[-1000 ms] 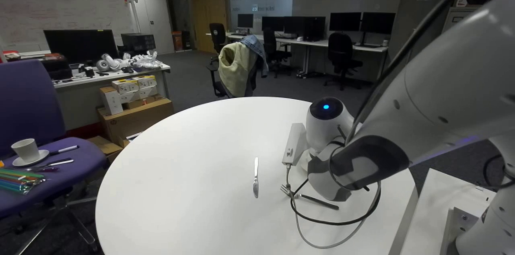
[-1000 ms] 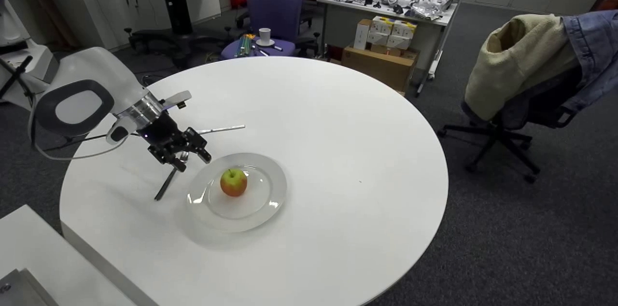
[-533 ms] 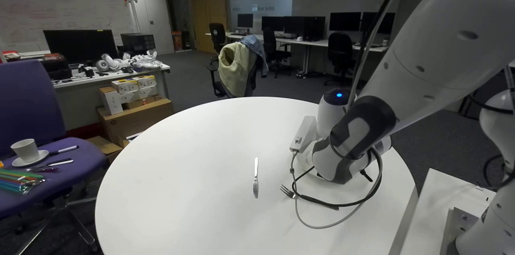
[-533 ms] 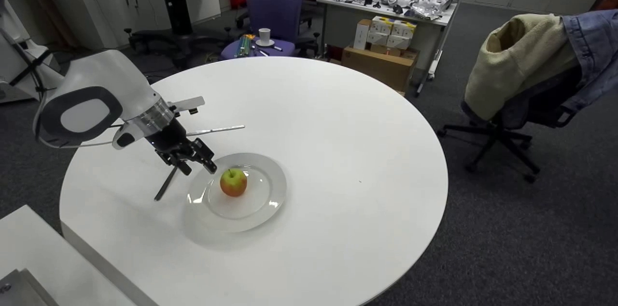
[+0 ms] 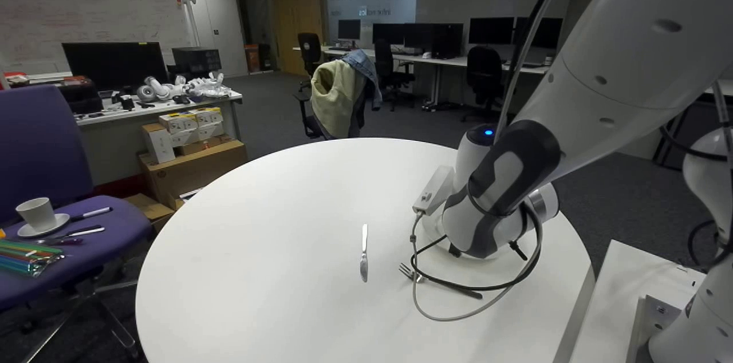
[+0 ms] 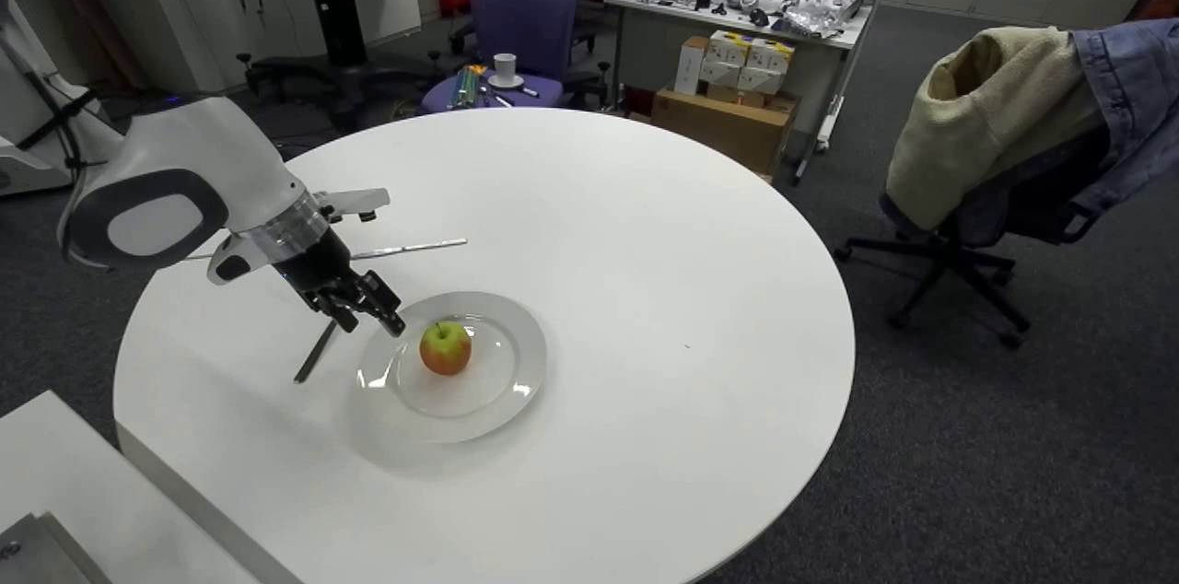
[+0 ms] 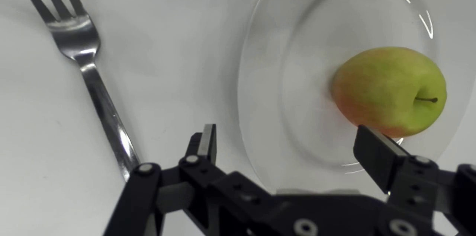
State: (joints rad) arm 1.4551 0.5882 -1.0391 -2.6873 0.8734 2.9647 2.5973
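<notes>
My gripper is open and empty, tilted down above the near edge of a white plate in an exterior view. An apple, green above and red below, sits on the plate, just beyond the fingertips. In the wrist view the gripper has its fingers wide apart; the right fingertip overlaps the lower edge of the apple, and I cannot tell whether they touch. The plate lies below. A fork lies left of the plate; its handle shows under the gripper. The arm hides the apple in an exterior view.
A knife lies on the round white table. Cables loop from the arm over the fork. A purple chair beside the table bears a cup on a saucer. A jacket-draped chair stands beyond the table edge.
My open gripper has moved towards the plate and apple over the last second, with the wrist turning. In the last half second it has shifted only slightly back. The apple, plate and cutlery have not moved.
</notes>
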